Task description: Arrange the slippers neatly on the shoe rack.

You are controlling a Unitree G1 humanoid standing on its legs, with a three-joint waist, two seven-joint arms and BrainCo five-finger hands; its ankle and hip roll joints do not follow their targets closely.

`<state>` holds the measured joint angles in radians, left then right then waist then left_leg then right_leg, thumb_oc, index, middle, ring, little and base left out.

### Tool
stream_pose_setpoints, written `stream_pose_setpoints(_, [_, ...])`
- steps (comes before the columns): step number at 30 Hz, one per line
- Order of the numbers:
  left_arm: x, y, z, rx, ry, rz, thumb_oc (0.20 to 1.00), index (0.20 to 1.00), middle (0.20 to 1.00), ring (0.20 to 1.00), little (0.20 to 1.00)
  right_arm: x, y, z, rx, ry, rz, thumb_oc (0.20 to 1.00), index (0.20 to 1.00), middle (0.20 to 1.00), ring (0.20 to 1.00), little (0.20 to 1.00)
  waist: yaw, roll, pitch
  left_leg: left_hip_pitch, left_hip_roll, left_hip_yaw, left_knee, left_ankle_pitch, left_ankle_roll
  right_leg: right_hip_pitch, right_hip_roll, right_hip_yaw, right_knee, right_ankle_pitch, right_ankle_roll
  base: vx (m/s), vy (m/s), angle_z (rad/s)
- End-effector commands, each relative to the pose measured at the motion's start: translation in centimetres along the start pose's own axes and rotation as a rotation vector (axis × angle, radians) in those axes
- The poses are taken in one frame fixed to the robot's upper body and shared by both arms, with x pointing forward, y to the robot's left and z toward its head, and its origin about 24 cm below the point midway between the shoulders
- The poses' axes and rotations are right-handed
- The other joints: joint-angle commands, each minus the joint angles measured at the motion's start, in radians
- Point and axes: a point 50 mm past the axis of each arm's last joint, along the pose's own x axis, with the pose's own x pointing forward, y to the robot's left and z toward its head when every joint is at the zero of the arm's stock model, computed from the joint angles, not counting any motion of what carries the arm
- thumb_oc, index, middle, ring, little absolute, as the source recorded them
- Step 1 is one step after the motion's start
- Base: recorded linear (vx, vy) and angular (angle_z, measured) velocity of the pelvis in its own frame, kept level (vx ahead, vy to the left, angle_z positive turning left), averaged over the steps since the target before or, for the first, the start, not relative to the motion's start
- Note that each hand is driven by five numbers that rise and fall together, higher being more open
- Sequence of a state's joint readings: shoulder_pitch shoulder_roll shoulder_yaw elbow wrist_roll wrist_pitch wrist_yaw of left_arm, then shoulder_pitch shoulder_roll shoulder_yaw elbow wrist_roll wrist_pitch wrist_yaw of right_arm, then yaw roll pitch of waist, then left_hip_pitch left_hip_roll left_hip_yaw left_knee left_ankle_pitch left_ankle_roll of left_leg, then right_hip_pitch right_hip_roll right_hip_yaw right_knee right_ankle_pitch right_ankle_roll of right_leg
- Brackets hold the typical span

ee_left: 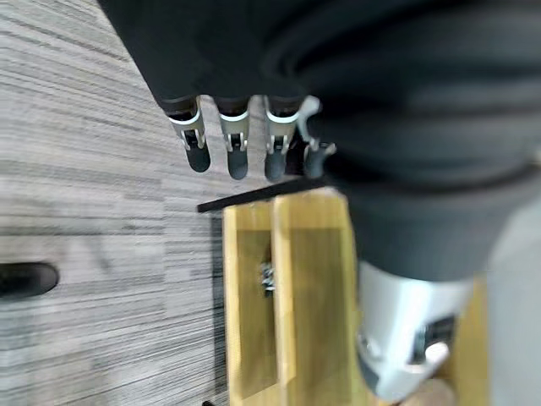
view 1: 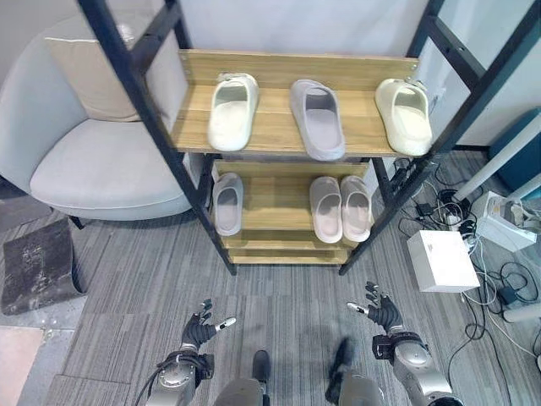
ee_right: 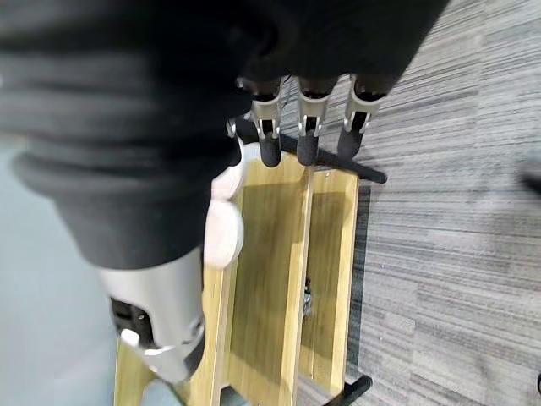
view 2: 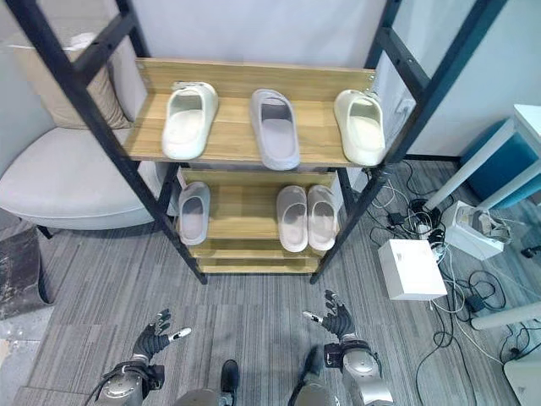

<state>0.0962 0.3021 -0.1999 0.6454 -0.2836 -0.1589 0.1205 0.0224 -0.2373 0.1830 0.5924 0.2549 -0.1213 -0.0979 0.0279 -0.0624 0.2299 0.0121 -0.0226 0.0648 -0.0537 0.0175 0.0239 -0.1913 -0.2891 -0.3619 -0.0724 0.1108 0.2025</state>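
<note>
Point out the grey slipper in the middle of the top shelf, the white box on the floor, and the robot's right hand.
Grey slipper (view 1: 318,120), left eye view: strap.
White box (view 1: 441,260), left eye view: top face.
Right hand (view 1: 382,310), left eye view: back of hand.

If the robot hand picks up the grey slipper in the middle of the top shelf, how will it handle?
The grey slipper looks like thick moulded foam, so probably light and fairly stiff. It lies flat on its broad sole on the top shelf, so a push should slide it, not tip it. Its matte surface probably grips reasonably.
</note>
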Motion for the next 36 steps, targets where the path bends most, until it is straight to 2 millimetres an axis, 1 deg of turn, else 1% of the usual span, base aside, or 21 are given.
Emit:
stream_pose_setpoints(1, [0.5, -0.4, 2.0, 0.038, -0.094, -0.024, 1.000, 1.000, 1.000, 1.000, 1.000, 0.3, -1.3, 1.4, -0.024, -0.067, -0.019, 1.000, 1.000, 1.000, 1.000, 1.000, 0.008, -0.010, -0.015, 0.060, 0.012, -0.036, 0.080, -0.147, -0.046, 0.087, 0.051, -0.010, 0.031, 0.029, -0.009, 0.32, -0.116, 0.55])
stream_pose_setpoints(4, [0.6, -0.4, 1.6, -0.007, -0.075, -0.005, 1.000, 1.000, 1.000, 1.000, 1.000, 0.2, -2.1, 1.2, -0.004, -0.060, -0.044, 1.000, 1.000, 1.000, 1.000, 1.000, 0.004, -0.009, -0.025, 0.045, 0.024, -0.046, 0.179, -0.182, -0.072, 0.127, 0.085, -0.019, 0.031, -0.005, -0.034, 0.28, -0.152, 0.23])
stream_pose_setpoints(5, [0.7, -0.5, 1.7, -0.010, -0.073, -0.006, 1.000, 1.000, 1.000, 1.000, 1.000, 0.2, -2.2, 1.2, -0.009, -0.059, -0.044, 1.000, 1.000, 1.000, 1.000, 1.000, 0.002, -0.012, -0.026, 0.018, 0.025, -0.048, 0.231, -0.170, -0.085, 0.133, 0.088, -0.027, 0.030, -0.019, -0.045, 0.26, -0.192, 0.05])
stream_pose_setpoints(6, [0.8, -0.5, 2.0, -0.023, -0.088, -0.005, 1.000, 1.000, 1.000, 1.000, 1.000, 0.3, -2.5, 1.6, -0.013, -0.073, -0.044, 1.000, 1.000, 1.000, 1.000, 1.000, 0.011, -0.014, -0.011, -0.028, 0.021, -0.064, 0.329, -0.138, -0.103, 0.163, 0.095, -0.031, 0.023, -0.037, -0.065, 0.15, -0.124, 0.10])
stream_pose_setpoints(7, [0.8, -0.5, 2.0, -0.023, -0.088, -0.005, 1.000, 1.000, 1.000, 1.000, 1.000, 0.3, -2.5, 1.6, -0.013, -0.073, -0.044, 1.000, 1.000, 1.000, 1.000, 1.000, 0.009, -0.013, -0.011, -0.031, 0.022, -0.066, 0.335, -0.140, -0.104, 0.163, 0.096, -0.034, 0.022, -0.037, -0.066, 0.16, -0.121, 0.13])
stream_pose_setpoints(9, [0.8, -0.6, 2.3, -0.028, -0.102, -0.009, 1.000, 1.000, 1.000, 1.000, 1.000, 0.3, -2.8, 1.8, -0.021, -0.077, -0.045, 1.000, 1.000, 1.000, 1.000, 1.000, 0.022, -0.019, 0.002, -0.083, 0.010, -0.083, 0.423, -0.104, -0.123, 0.189, 0.101, -0.046, 0.015, -0.052, -0.080, 0.11, -0.067, 0.08])
stream_pose_setpoints(11, [0.9, -0.7, 2.5, -0.035, -0.106, -0.013, 1.000, 1.000, 1.000, 1.000, 1.000, 0.5, -2.9, 2.1, -0.031, -0.082, -0.047, 1.000, 1.000, 1.000, 1.000, 1.000, 0.027, -0.024, 0.008, -0.122, 0.024, -0.068, 0.385, -0.099, -0.122, 0.201, 0.108, -0.059, 0.002, -0.068, -0.084, 0.13, -0.015, 0.24])
stream_pose_setpoints(12, [0.9, -0.6, 2.5, -0.034, -0.103, -0.010, 1.000, 1.000, 1.000, 1.000, 1.000, 0.6, -2.8, 2.3, -0.029, -0.090, -0.044, 1.000, 1.000, 1.000, 1.000, 1.000, 0.030, -0.024, 0.008, -0.122, 0.052, -0.043, 0.319, -0.112, -0.118, 0.210, 0.113, -0.064, -0.006, -0.077, -0.079, 0.11, 0.019, 0.23])
stream_pose_setpoints(13, [0.9, -0.6, 2.5, -0.034, -0.104, -0.010, 1.000, 1.000, 1.000, 1.000, 1.000, 0.6, -2.8, 2.3, -0.029, -0.090, -0.044, 1.000, 1.000, 1.000, 1.000, 1.000, 0.029, -0.027, 0.006, -0.123, 0.048, -0.043, 0.314, -0.107, -0.117, 0.208, 0.110, -0.066, -0.006, -0.076, -0.078, 0.13, 0.032, 0.12])
stream_pose_setpoints(14, [0.9, -0.6, 2.5, -0.030, -0.102, -0.009, 1.000, 1.000, 1.000, 1.000, 1.000, 0.6, -2.7, 2.3, -0.025, -0.090, -0.043, 1.000, 1.000, 1.000, 1.000, 1.000, 0.032, -0.029, 0.001, -0.129, 0.068, -0.031, 0.252, -0.094, -0.112, 0.213, 0.113, -0.068, -0.010, -0.081, -0.073, 0.11, 0.044, 0.04])
stream_pose_setpoints(15, [0.9, -0.7, 2.5, -0.024, -0.101, -0.010, 1.000, 1.000, 1.000, 1.000, 1.000, 0.6, -2.5, 2.3, -0.023, -0.089, -0.042, 1.000, 1.000, 1.000, 1.000, 1.000, 0.039, -0.025, 0.003, -0.135, 0.092, -0.026, 0.195, -0.067, -0.112, 0.220, 0.120, -0.064, -0.010, -0.086, -0.070, 0.23, 0.113, 0.18])
stream_pose_setpoints(16, [1.0, -0.7, 2.4, 0.001, -0.093, -0.008, 1.000, 1.000, 1.000, 1.000, 1.000, 0.7, -2.4, 2.2, -0.029, -0.086, -0.040, 1.000, 1.000, 1.000, 1.000, 1.000, 0.051, -0.018, 0.007, -0.173, 0.143, -0.033, 0.089, 0.036, -0.126, 0.234, 0.132, -0.070, -0.011, -0.102, -0.062, 0.22, 0.139, 0.23])
stream_pose_setpoints(22, [0.8, -0.4, 2.0, 0.000, -0.081, -0.008, 1.000, 1.000, 1.000, 1.000, 1.000, 0.5, -1.9, 1.9, -0.025, -0.078, -0.027, 1.000, 1.000, 1.000, 1.000, 1.000, 0.048, -0.028, -0.024, -0.133, 0.102, -0.047, 0.056, 0.014, -0.107, 0.243, 0.109, -0.060, 0.008, -0.097, -0.052, 0.16, 0.175, 0.05])
stream_pose_setpoints(23, [0.8, -0.3, 2.0, 0.000, -0.082, -0.010, 1.000, 1.000, 1.000, 1.000, 1.000, 0.6, -1.3, 1.8, -0.015, -0.075, -0.011, 1.000, 1.000, 1.000, 1.000, 1.000, 0.053, -0.029, -0.026, -0.118, 0.067, -0.040, 0.063, -0.009, -0.082, 0.225, 0.077, -0.036, 0.082, -0.105, -0.038, 0.09, 0.214, 0.14])
stream_pose_setpoints(24, [0.8, -0.3, 2.0, 0.001, -0.082, -0.010, 1.000, 1.000, 1.000, 1.000, 1.000, 0.6, -1.3, 1.8, -0.015, -0.075, -0.011, 1.000, 1.000, 1.000, 1.000, 1.000, 0.054, -0.030, -0.027, -0.119, 0.067, -0.039, 0.063, -0.009, -0.081, 0.222, 0.076, -0.034, 0.085, -0.106, -0.038, 0.12, 0.290, 0.17])
stream_pose_setpoints(28, [0.7, -0.3, 2.2, 0.014, -0.094, -0.024, 1.000, 1.000, 1.000, 1.000, 1.000, 0.8, -0.2, 2.3, -0.020, -0.091, 0.023, 1.000, 1.000, 1.000, 1.000, 1.000, 0.053, -0.012, -0.007, -0.081, 0.032, -0.027, 0.060, -0.042, -0.030, 0.156, 0.014, 0.003, 0.266, -0.074, -0.001, 0.05, 0.215, 0.03])
stream_pose_setpoints(29, [0.7, -0.3, 2.2, 0.014, -0.094, -0.024, 1.000, 1.000, 1.000, 1.000, 1.000, 0.8, -0.2, 2.3, -0.020, -0.091, 0.023, 1.000, 1.000, 1.000, 1.000, 1.000, 0.054, -0.012, -0.007, -0.081, 0.031, -0.026, 0.060, -0.041, -0.029, 0.155, 0.012, 0.004, 0.269, -0.075, -0.001, 0.06, 0.157, -0.25])
stream_pose_setpoints(30, [0.7, -0.3, 2.4, 0.017, -0.100, -0.026, 1.000, 1.000, 1.000, 1.000, 1.000, 0.8, 0.1, 2.2, -0.028, -0.085, 0.030, 1.000, 1.000, 1.000, 1.000, 1.000, 0.049, 0.000, 0.000, -0.059, 0.030, -0.022, 0.051, -0.048, -0.019, 0.125, 0.006, 0.013, 0.334, -0.064, 0.003, 0.07, 0.110, -0.20])
stream_pose_setpoints(33, [0.7, -0.2, 2.5, 0.022, -0.106, -0.024, 1.000, 1.000, 1.000, 1.000, 1.000, 0.8, 0.2, 1.9, -0.036, -0.075, 0.036, 1.000, 1.000, 1.000, 1.000, 1.000, 0.045, 0.001, 0.002, -0.033, 0.031, -0.023, 0.030, -0.050, -0.025, 0.106, 0.026, 0.007, 0.277, -0.072, -0.005, 0.08, 0.018, -0.09])
stream_pose_setpoints(34, [0.8, -0.1, 2.7, 0.032, -0.111, -0.019, 1.000, 1.000, 1.000, 1.000, 1.000, 0.8, 0.3, 2.0, -0.040, -0.078, 0.039, 1.000, 1.000, 1.000, 1.000, 1.000, 0.050, -0.009, 0.007, -0.037, 0.024, -0.025, 0.035, -0.050, -0.031, 0.113, 0.042, -0.017, 0.173, -0.056, -0.012, 0.05, -0.080, -0.02])
stream_pose_setpoints(36, [0.9, 0.1, 2.7, 0.033, -0.110, -0.013, 1.000, 1.000, 1.000, 1.000, 1.000, 0.6, 0.5, 1.6, -0.035, -0.068, 0.046, 1.000, 1.000, 1.000, 1.000, 1.000, 0.055, -0.022, 0.001, -0.050, 0.016, -0.033, 0.059, -0.054, -0.034, 0.144, 0.064, -0.008, 0.131, -0.062, -0.017, 0.08, -0.077, 0.07])
